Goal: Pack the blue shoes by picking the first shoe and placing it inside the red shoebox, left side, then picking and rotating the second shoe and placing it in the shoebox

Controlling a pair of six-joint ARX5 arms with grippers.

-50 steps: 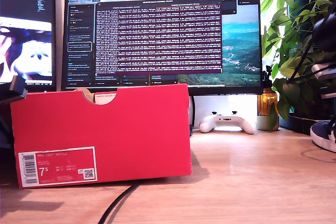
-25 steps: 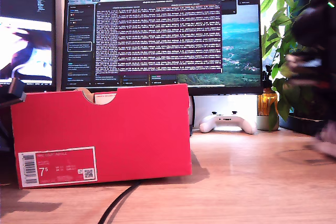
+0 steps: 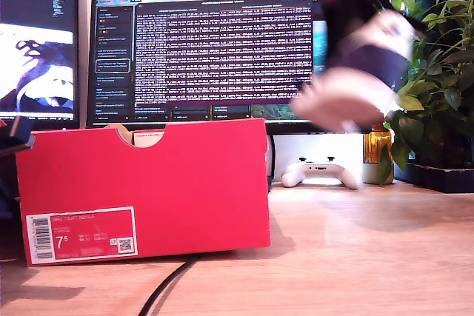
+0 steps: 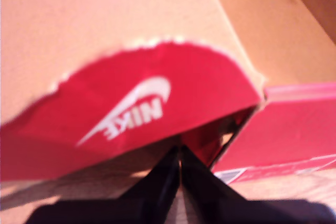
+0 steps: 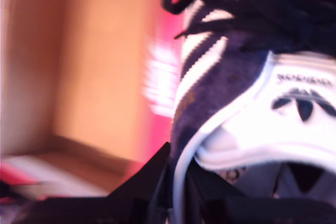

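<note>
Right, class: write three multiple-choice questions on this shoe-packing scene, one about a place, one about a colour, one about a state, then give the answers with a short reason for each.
1. Where is the blue shoe in the exterior view?
A. In the air toward that view's right, in front of the monitor
B. Flat on the desk beside the game controller
C. Under the shoebox

2. What colour is the shoebox?
A. Blue
B. Red
C. Green

3. What is my second gripper doing?
A. Hanging open with nothing in it
B. Closed on the game controller
C. Closed on the shoe's heel edge

Answers:
1 A, a blurred navy and white shape hangs above the desk, clear of it.
2 B, its whole front face is bright red with a white-framed label.
3 C, the second wrist view shows the dark fingers pinching the white heel rim.
</note>
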